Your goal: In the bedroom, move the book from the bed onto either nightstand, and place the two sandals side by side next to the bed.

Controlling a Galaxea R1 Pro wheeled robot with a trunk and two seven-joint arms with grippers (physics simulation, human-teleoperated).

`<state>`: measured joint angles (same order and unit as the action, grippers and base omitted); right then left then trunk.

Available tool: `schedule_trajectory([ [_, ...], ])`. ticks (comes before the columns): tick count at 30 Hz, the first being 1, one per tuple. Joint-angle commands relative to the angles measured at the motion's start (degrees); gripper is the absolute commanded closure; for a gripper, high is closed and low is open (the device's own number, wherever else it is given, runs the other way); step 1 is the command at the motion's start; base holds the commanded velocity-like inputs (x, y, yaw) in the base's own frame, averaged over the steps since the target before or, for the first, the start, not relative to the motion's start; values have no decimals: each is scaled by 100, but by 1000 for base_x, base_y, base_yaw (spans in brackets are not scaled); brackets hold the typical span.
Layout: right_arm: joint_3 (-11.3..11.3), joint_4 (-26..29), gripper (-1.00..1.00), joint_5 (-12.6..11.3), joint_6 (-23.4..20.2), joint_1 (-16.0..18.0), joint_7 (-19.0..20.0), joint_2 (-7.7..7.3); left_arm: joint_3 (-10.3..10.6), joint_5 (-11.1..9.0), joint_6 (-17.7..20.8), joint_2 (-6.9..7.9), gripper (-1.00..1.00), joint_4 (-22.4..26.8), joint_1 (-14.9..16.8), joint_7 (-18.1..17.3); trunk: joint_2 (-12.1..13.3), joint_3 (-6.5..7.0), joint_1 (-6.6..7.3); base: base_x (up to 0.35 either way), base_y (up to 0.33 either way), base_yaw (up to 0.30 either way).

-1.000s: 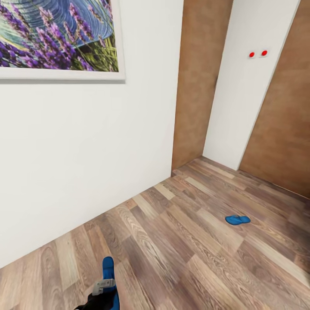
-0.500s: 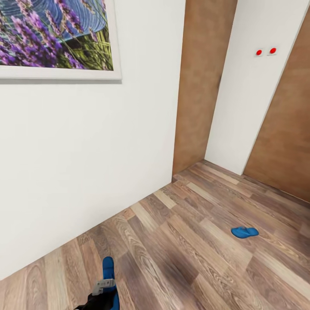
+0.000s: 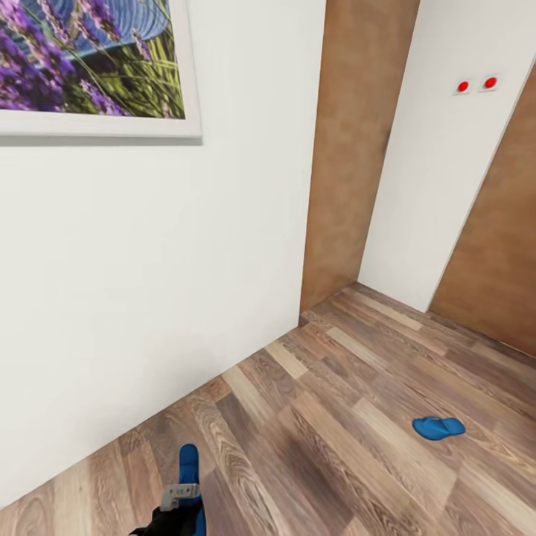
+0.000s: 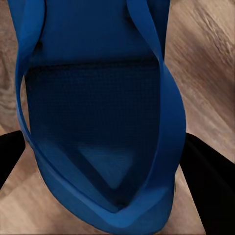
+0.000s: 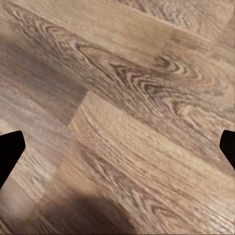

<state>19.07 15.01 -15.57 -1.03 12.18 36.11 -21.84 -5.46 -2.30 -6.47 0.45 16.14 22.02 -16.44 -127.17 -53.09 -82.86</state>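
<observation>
My left gripper sits at the bottom of the head view, shut on one bright blue sandal that sticks out ahead of it above the floor. The left wrist view has that sandal close up, its sole and thong straps between the two dark fingers. The other sandal lies flat on the wood-plank floor to the right, well away from both arms. My right gripper is open over bare planks, its fingertips wide apart. The bed, the book and the nightstands are out of view.
A white wall with a framed lavender painting stands close on the left. Brown wooden doors flank a white wall section with two red switches. Open wood floor runs ahead and to the right.
The whole head view has shifted: the painting slid left, and the floor sandal sits lower and further right in the picture. The left gripper still holds its sandal the same way.
</observation>
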Motion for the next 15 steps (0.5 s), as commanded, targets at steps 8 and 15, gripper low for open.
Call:
schedule_trajectory([
  [8,9,-6,-100,-33,-11,4,22,0,-33,52,-4,-2,100,-8,4,-40,-2,-5,-2,280,0,0],
  [15,9,-6,-100,-33,-11,4,24,-1,-34,54,-3,-2,100,-14,4,-35,-2,-6,-2,252,0,-37],
])
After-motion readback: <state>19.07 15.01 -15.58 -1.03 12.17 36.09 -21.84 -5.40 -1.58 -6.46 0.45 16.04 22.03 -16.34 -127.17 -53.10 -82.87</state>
